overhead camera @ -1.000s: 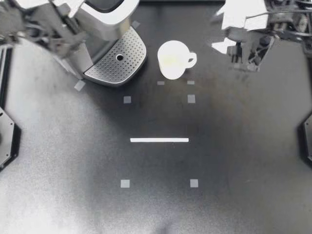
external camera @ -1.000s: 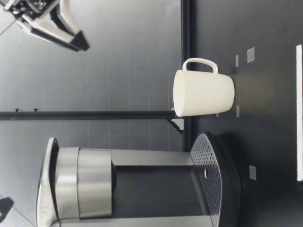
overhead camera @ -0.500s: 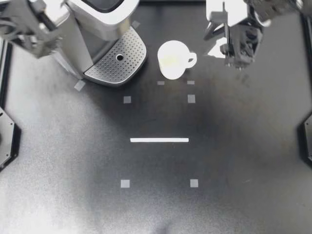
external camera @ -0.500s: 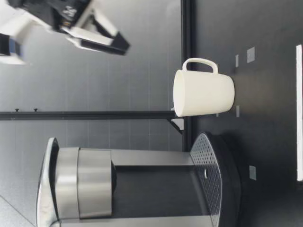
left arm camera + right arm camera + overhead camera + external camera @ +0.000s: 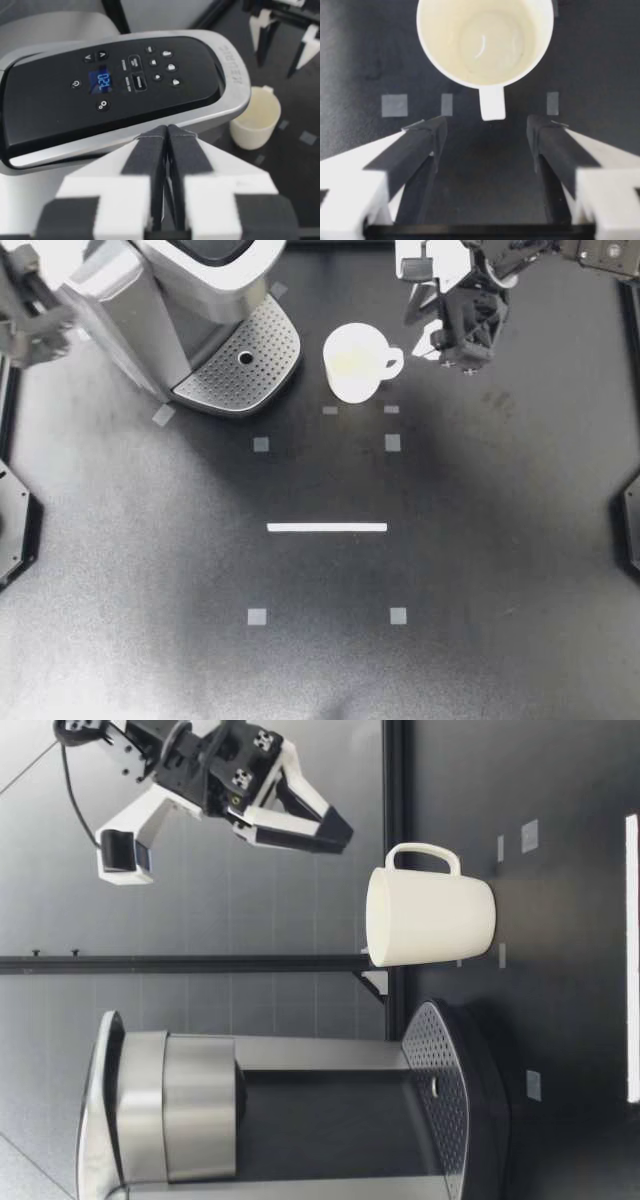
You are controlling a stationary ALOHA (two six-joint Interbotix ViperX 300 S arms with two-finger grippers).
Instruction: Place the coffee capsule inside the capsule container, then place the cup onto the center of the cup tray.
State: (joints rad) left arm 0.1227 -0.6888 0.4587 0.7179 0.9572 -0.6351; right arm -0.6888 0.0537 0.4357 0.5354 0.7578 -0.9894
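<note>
A white cup [image 5: 354,362] stands upright on the table beside the coffee machine's perforated cup tray [image 5: 240,365], its handle pointing toward my right gripper [image 5: 452,348]. That gripper is open and empty, hovering just past the handle; in the right wrist view the cup [image 5: 485,40] lies ahead of the right gripper [image 5: 487,132]. In the low view my right gripper [image 5: 335,828] hangs above the cup [image 5: 430,915]. My left gripper [image 5: 40,320] is shut and empty, left of the machine; its fingers [image 5: 167,142] press together beside the closed lid [image 5: 120,90]. No capsule shows.
The silver coffee machine [image 5: 190,290] fills the table's back left corner. Small grey tape squares [image 5: 392,443] and a white strip [image 5: 327,527] mark the dark table in front of the cup.
My right arm has swung in toward the cup and come lower, its jaws spreading wider. My left arm has drawn back leftward off the machine.
</note>
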